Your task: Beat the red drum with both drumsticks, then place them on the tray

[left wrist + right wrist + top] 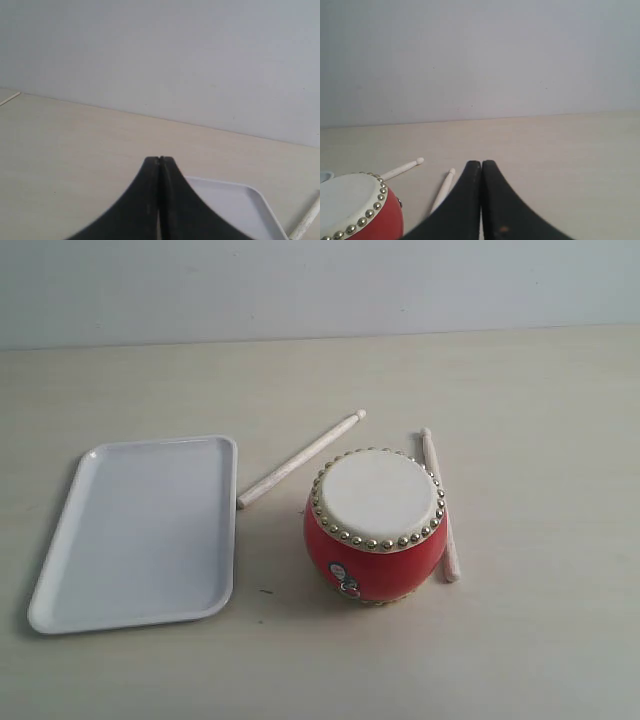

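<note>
1. The red drum (375, 530) stands upright on the table (540, 420), right of centre, with its cream skin facing up and a small sticker low on its near side.
2. The left drumstick (300, 460) lies flat and slanted between drum and tray. Its rounded tip points far-right, and its butt end is just beside the tray's right rim.
3. The right drumstick (439, 505) lies against the drum's right side, running near to far, partly hidden by the drum's belly.
4. The tray (140, 530) sits flat at the left, apart from the drum.
5. The left gripper (159, 159) has its fingers pressed together, gripping nothing, above the table beside the tray.
6. The right gripper (481, 162) is likewise closed tight and empty-handed, to the right of the drum.
</note>
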